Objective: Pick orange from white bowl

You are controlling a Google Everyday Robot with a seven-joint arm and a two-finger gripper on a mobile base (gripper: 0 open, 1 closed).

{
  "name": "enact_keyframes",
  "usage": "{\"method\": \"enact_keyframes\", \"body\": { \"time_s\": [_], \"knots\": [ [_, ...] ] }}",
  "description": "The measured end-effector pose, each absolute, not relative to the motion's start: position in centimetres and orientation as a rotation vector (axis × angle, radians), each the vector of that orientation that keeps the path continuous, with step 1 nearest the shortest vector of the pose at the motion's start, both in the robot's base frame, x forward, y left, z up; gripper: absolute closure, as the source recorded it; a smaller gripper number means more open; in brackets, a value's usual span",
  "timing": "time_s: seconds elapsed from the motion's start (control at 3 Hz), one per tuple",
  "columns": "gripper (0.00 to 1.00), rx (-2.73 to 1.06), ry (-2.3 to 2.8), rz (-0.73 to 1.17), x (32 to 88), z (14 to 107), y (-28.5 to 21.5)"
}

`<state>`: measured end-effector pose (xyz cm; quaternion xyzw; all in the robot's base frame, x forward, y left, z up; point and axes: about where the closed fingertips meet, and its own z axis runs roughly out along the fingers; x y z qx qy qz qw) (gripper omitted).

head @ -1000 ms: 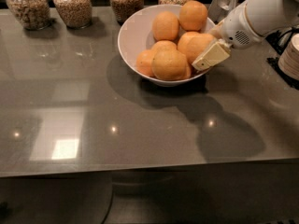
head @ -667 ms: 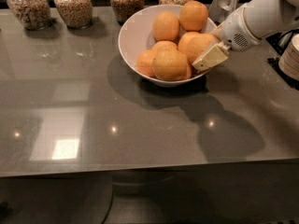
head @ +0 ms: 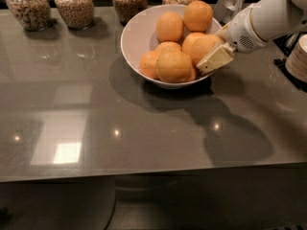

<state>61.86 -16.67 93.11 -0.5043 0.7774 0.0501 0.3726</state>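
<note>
While glass jars (head: pixel 74 6) line the back left, the white bowl (head: pixel 136 37) holds about six oranges. My orange (head: pixel 204 46) sits on the pile's right side. My claw (head: pixel 215 57) presses against it by the right rim; can't tell if it's closed. Likely firm, heavyish, rolls easily, so grip across the widest middle.
</note>
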Motion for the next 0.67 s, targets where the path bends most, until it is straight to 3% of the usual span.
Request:
{"method": "enact_keyframes", "body": {
  "time_s": [0.33,0.67],
  "knots": [
    [1.0,-1.288,1.932,0.16,61.8,95.0,-16.6],
    [1.0,-1.274,1.83,0.209,61.4,98.7,-16.8]
  ]
}}
